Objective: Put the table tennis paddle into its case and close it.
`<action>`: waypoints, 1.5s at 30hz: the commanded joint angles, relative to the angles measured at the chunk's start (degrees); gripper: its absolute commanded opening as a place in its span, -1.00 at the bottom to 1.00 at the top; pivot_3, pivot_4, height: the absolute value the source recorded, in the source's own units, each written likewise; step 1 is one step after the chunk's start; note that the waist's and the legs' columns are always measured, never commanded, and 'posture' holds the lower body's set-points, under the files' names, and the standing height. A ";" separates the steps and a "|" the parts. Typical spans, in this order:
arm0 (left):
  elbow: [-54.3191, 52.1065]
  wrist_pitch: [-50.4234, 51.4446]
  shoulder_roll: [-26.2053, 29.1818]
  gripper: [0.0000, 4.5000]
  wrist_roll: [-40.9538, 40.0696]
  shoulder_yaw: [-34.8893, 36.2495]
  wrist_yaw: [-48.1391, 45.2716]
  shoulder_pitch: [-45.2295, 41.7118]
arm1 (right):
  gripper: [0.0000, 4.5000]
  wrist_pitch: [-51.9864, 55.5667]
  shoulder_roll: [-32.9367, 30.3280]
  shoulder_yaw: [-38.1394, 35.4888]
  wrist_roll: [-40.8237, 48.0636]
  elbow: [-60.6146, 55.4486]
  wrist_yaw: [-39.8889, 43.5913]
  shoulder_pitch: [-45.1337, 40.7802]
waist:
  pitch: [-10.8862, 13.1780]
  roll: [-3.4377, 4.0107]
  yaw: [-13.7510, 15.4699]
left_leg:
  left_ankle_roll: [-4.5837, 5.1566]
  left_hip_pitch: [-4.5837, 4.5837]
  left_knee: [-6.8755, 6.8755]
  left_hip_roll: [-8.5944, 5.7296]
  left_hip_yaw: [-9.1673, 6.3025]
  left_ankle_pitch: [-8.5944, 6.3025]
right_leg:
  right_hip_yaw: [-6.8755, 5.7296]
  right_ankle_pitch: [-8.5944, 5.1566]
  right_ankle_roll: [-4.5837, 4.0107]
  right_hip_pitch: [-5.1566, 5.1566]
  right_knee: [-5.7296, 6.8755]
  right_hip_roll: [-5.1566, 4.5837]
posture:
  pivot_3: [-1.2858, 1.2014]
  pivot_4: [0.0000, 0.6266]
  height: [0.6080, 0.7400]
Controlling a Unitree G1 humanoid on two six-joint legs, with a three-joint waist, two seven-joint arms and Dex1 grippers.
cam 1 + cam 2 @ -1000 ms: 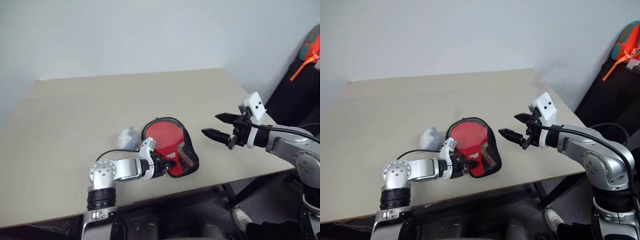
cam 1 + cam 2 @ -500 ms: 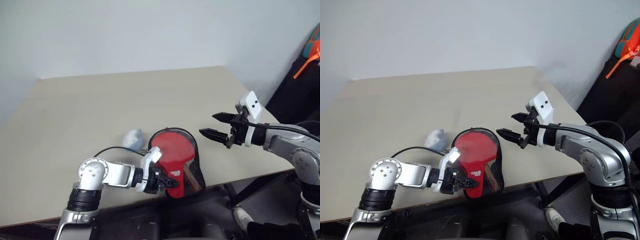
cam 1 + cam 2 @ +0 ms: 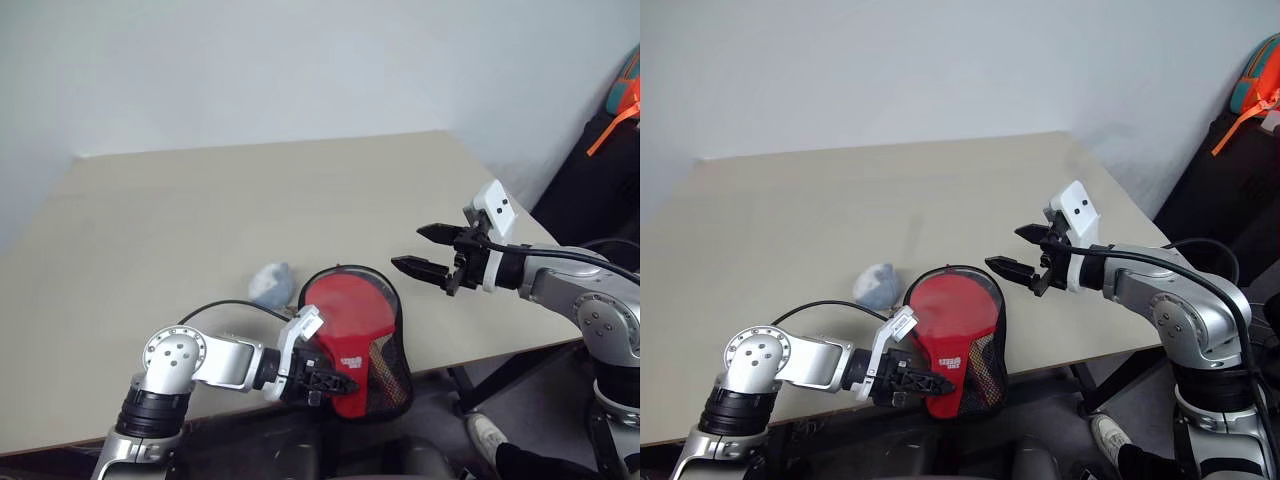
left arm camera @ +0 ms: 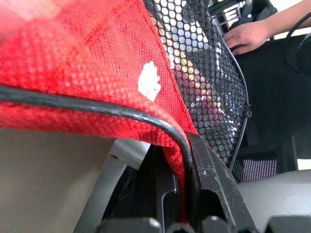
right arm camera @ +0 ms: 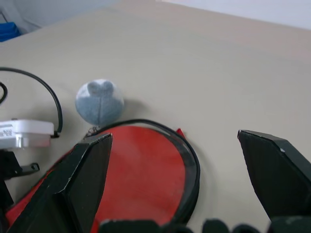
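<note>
The red case (image 3: 345, 315), edged in black with a mesh pocket (image 3: 390, 365) and a small white logo, lies at the table's near edge, its narrow end past the edge. My left gripper (image 3: 335, 380) is shut on that narrow end; in the left wrist view its fingers (image 4: 209, 170) pinch the black-trimmed red fabric. The paddle is mostly hidden in the case; a light striped bit like its handle (image 3: 378, 350) shows through the mesh. My right gripper (image 3: 408, 247) hovers open just right of the case's round end, holding nothing.
A small grey-blue ball (image 3: 268, 283) rests on the beige table (image 3: 200, 200) just left of the case. A dark bag with an orange strap (image 3: 615, 110) stands beyond the right edge. A person's hand (image 4: 250, 34) shows behind the mesh.
My left gripper has drawn the case back toward the table's near edge and turned it, so its narrow end now hangs past the edge. The right gripper has stayed put, open.
</note>
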 commanded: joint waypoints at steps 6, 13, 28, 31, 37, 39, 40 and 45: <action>-2.80 -0.90 0.67 -0.52 -4.64 -0.81 0.17 -0.04 | 1.00 -0.16 0.66 -0.58 0.30 -1.76 -0.91 -1.60 | 0.01 0.01 -0.02 | 0.00 0.00 -0.01 0.00 0.01 0.00 | 0.02 0.00 0.00 -0.01 0.00 -0.01 | 0.03 -1.00 0.63; -3.35 -0.21 16.20 0.51 -10.17 4.11 -8.23 -1.89 | 1.00 0.03 0.55 -0.83 0.82 -2.29 -0.87 -1.26 | 0.20 0.02 -0.21 | -0.02 0.01 -0.12 0.05 0.05 0.01 | 0.08 0.00 -0.01 -0.12 0.00 0.09 | 0.03 -1.00 0.63; 23.85 -41.60 24.23 0.51 31.25 7.25 -44.32 -23.97 | 1.00 -2.55 4.58 2.96 -2.60 0.85 -1.82 -3.62 | 0.36 -0.05 -0.13 | -1.05 0.03 -1.53 -0.04 1.12 0.66 | 0.60 0.17 -0.29 -0.84 -0.03 -0.10 | 0.03 -1.00 0.63; 28.29 -44.70 21.71 0.51 33.28 9.52 -45.65 -23.14 | 1.00 -2.74 6.82 4.66 -4.77 2.32 -4.05 -4.20 | 0.42 -0.15 -1.55 | -0.71 -0.02 -1.38 0.05 1.00 0.69 | 0.61 0.20 -0.15 -0.79 0.00 0.25 | 0.03 -1.00 0.63; 27.58 -45.10 18.69 0.51 34.81 11.41 -47.57 -16.02 | 1.00 -2.44 12.26 8.47 -9.01 4.51 -8.35 -4.09 | 0.44 -0.50 -3.04 | -0.62 -0.04 -1.16 0.32 1.14 0.69 | 0.65 0.21 -0.10 -0.72 0.03 0.59 | 0.03 -1.00 0.63; 26.75 -44.05 18.26 0.52 34.03 12.34 -48.38 -14.33 | 0.92 -2.03 13.88 8.99 -9.74 5.04 -9.38 -3.89 | 0.44 -0.56 -3.14 | -0.62 -0.03 -1.05 0.43 1.12 0.69 | 0.66 0.22 -0.12 -0.73 0.08 0.64 | 0.03 -1.00 0.63; 26.33 -43.99 18.15 0.52 33.92 12.77 -48.74 -13.57 | 0.83 -1.87 14.54 9.50 -10.28 5.26 -9.93 -3.73 | 0.43 -0.58 -3.12 | -0.62 -0.04 -1.01 0.49 1.11 0.68 | 0.66 0.22 -0.13 -0.73 0.08 0.68 | 0.03 -1.00 0.63; 26.96 -45.23 18.96 0.52 35.24 14.68 -51.83 -10.95 | 0.09 -1.21 16.91 12.20 -11.67 5.05 -10.54 -2.62 | 0.42 -0.59 -2.93 | -0.59 -0.04 -0.94 0.54 1.08 0.65 | 0.66 0.22 -0.17 -0.73 0.08 0.69 | 0.03 -1.00 0.63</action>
